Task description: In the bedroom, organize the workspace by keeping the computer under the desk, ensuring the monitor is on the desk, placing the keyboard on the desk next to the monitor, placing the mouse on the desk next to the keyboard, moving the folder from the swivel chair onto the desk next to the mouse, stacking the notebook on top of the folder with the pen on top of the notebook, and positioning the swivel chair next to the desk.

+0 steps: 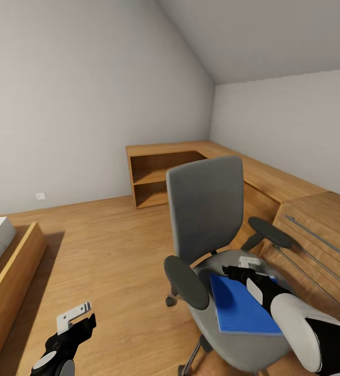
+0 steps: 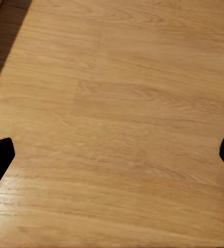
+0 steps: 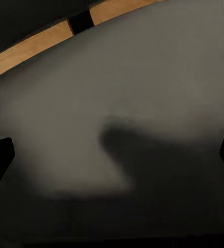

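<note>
A: Where's the folder (image 1: 243, 308)?

B: Lying flat on the swivel chair (image 1: 206, 209) seat, bright blue, at the near right. The right gripper (image 1: 240, 270) hangs just past its far edge over the grey seat (image 3: 143, 103), jaws spread wide.

A: And the left gripper (image 1: 74, 318)?

B: Low at the near left, above bare wooden floor (image 2: 117, 103), fingers spread too, holding nothing. A wooden shelf unit (image 1: 159, 177) stands in the far corner.
</note>
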